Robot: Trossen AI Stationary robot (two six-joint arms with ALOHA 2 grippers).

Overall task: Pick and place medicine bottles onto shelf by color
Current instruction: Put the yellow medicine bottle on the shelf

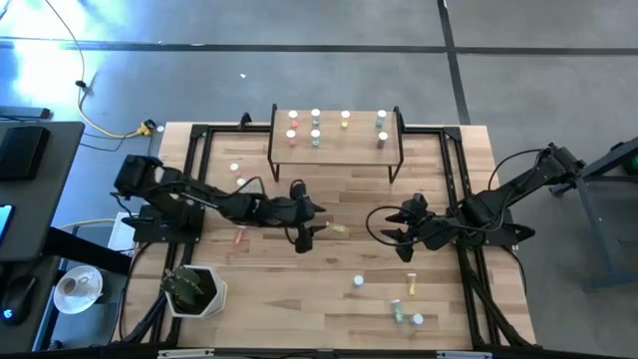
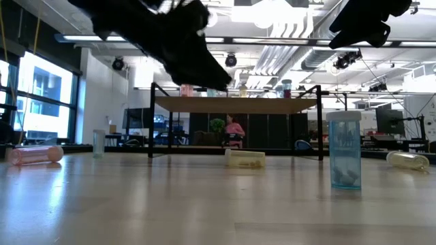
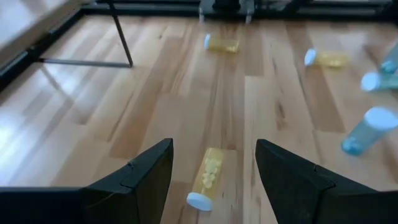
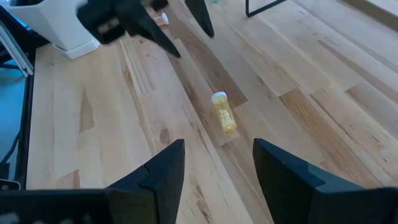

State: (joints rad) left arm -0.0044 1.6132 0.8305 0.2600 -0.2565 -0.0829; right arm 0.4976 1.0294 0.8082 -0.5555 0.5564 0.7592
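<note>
The tabletop carried the shelf at its far edge, with several medicine bottles already standing on top. The left gripper hovered near the table's middle, fingers spread wide and holding nothing. The right gripper waited across from it, also open and empty. Between them lay a yellow bottle on its side, just beside the left gripper and farther from the right. In the left wrist view the bottle sat between the two fingers, long axis running roughly parallel to them, white cap toward the wrist. The left arm appeared better placed to descend and close across the bottle's body.
</note>
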